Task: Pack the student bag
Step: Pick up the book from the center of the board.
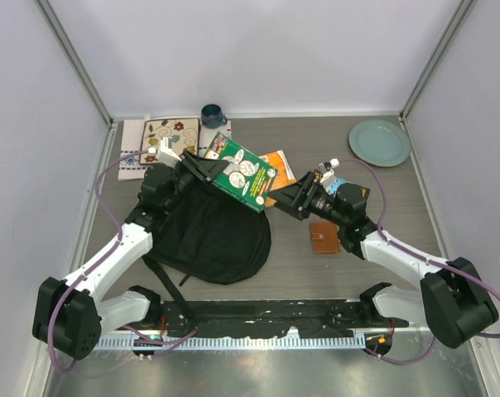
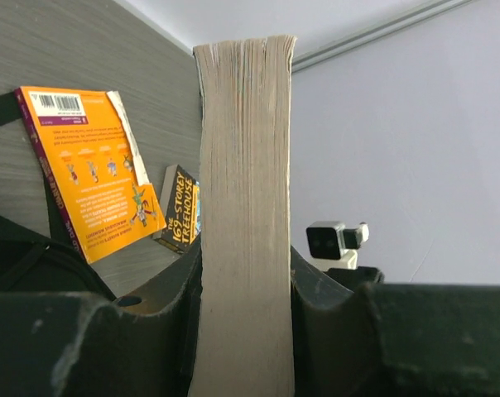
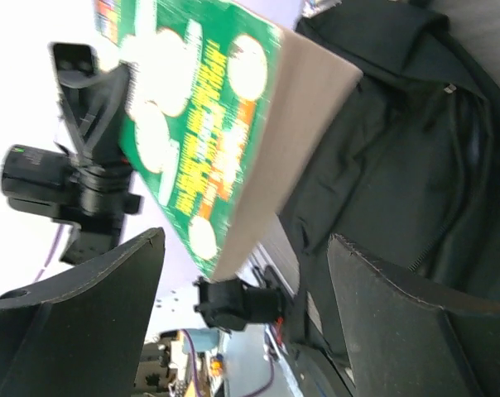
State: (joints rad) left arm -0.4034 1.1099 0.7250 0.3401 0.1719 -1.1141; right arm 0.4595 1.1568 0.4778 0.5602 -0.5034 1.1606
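The student bag (image 1: 213,231) lies black and slumped on the table in front of the left arm. My left gripper (image 1: 207,169) is shut on a green paperback book (image 1: 245,174) and holds it tilted in the air above the bag's far edge. In the left wrist view the book's page edge (image 2: 246,165) stands clamped between both jaws of that gripper (image 2: 246,331). My right gripper (image 1: 279,200) is open just right of the book, nothing between its fingers. In the right wrist view the green book (image 3: 192,124) hangs beyond the open gripper (image 3: 246,256), with the bag (image 3: 407,157) behind.
An orange book (image 1: 278,169) lies behind the green one, seen too as the orange book (image 2: 93,178) beside a dark paperback (image 2: 182,219). A brown wallet (image 1: 324,237) lies near the right arm. At the back are a patterned cloth (image 1: 163,139), a blue mug (image 1: 213,115) and a green plate (image 1: 379,142).
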